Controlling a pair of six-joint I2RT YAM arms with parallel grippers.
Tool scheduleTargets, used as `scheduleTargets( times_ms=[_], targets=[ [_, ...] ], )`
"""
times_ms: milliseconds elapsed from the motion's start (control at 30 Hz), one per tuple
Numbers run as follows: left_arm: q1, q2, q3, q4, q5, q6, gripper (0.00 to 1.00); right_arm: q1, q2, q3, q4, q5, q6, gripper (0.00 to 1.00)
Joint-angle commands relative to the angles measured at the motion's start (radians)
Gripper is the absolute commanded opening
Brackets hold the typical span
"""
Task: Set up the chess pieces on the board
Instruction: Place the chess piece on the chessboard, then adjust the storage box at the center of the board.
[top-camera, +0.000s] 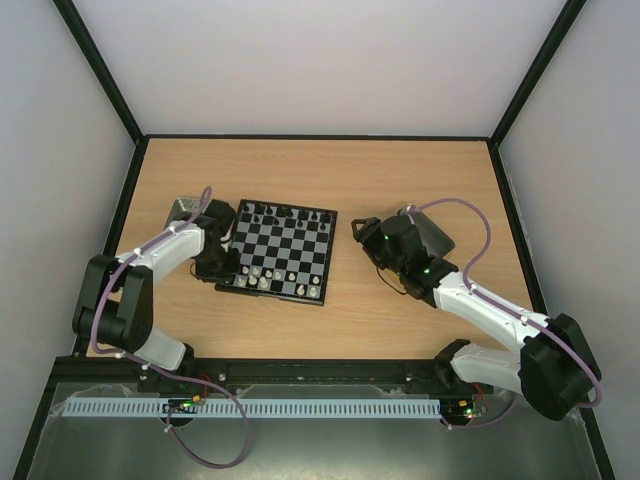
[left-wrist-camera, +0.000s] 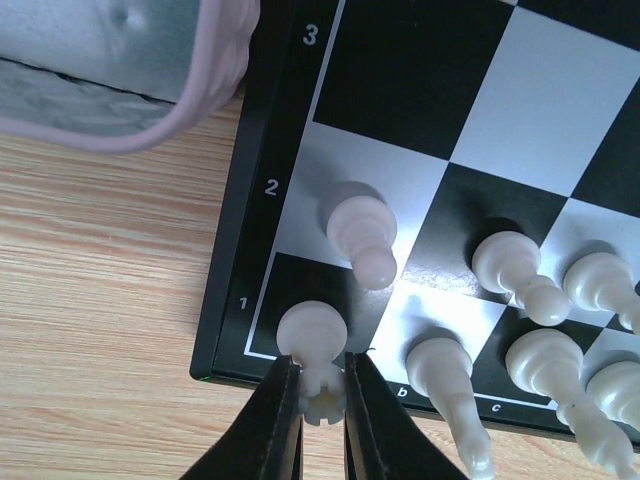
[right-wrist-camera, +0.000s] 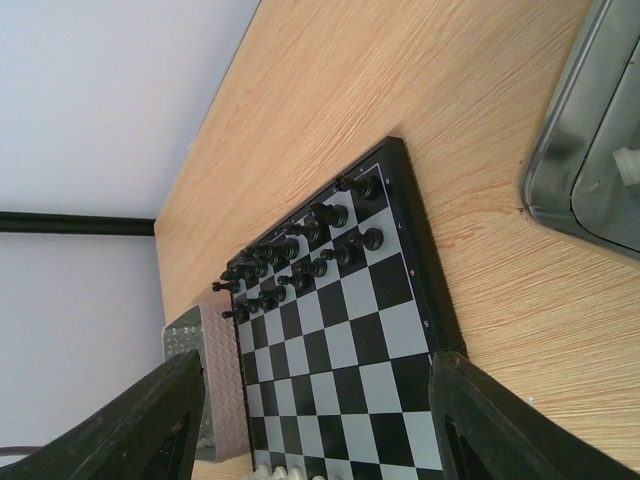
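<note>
The board (top-camera: 283, 248) lies left of the table's centre, and my left gripper (top-camera: 228, 270) is over its near left corner. In the left wrist view that gripper (left-wrist-camera: 323, 396) is shut on the top of a white rook (left-wrist-camera: 312, 328), whose base rests on the black corner square of the board (left-wrist-camera: 400, 90) beside the "1". A white pawn (left-wrist-camera: 360, 235) stands one square further in, and several white chess pieces (left-wrist-camera: 520, 275) fill the squares to the right. My right gripper (top-camera: 372, 240) hangs open and empty right of the board (right-wrist-camera: 340, 340).
Black pieces (top-camera: 285, 212) line the board's far rows (right-wrist-camera: 300, 245). A square tin (top-camera: 187, 207) sits off the board's far left corner (left-wrist-camera: 100, 60). A grey metal tray (top-camera: 432, 232) lies behind my right gripper, with a white piece (right-wrist-camera: 625, 162) in it.
</note>
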Motion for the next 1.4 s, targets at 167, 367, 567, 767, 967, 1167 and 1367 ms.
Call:
scheduleTargets(
  times_ms=[167, 367, 567, 767, 967, 1167, 1367],
  targets=[
    [0.007, -0.007, -0.014, -0.006, -0.002, 0.012, 0.26, -0.008, -0.022, -0.014, 0.010, 0.011, -0.006, 0.61],
    [0.007, -0.053, 0.019, -0.048, -0.044, -0.001, 0.31, -0.008, -0.036, -0.003, -0.021, 0.037, -0.022, 0.61],
    [-0.009, -0.188, 0.114, -0.064, -0.032, -0.055, 0.39, -0.031, -0.042, 0.042, -0.104, 0.117, -0.171, 0.61],
    [-0.029, -0.418, 0.080, 0.178, 0.023, -0.124, 0.52, -0.141, 0.058, 0.148, -0.270, 0.096, -0.462, 0.62],
    [-0.038, -0.498, -0.006, 0.373, 0.061, -0.131, 0.55, -0.226, 0.223, 0.209, -0.279, 0.155, -0.471, 0.67],
    [-0.048, -0.489, -0.034, 0.428, 0.087, -0.094, 0.56, -0.283, 0.495, 0.369, -0.270, 0.200, -0.434, 0.68],
    [-0.051, -0.501, -0.064, 0.441, 0.066, -0.056, 0.57, -0.293, 0.687, 0.518, -0.300, 0.236, -0.447, 0.53]
  ],
)
